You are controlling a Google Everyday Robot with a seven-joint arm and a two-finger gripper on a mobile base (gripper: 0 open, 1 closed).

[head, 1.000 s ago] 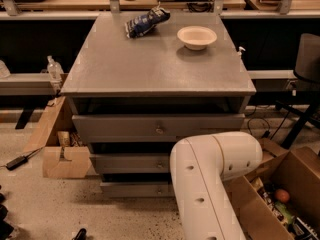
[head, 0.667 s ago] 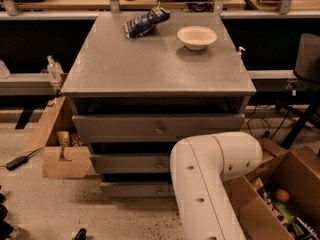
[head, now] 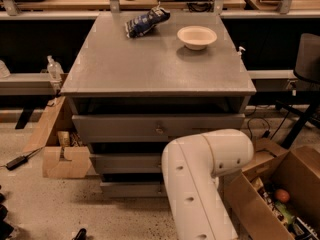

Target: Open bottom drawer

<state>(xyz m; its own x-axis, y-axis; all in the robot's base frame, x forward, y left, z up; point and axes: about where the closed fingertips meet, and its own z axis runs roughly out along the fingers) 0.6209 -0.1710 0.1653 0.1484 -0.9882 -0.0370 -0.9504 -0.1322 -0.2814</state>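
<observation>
A brown cardboard box stood on the floor left of the grey metal cabinet. On the cabinet top lay a blue crumpled snack bag, with a cream round bowl to its right. The flat grey bottom drawer sat lowest, partly behind the white robot arm. The gripper was hidden from view, so its jaws' state could not be told.
</observation>
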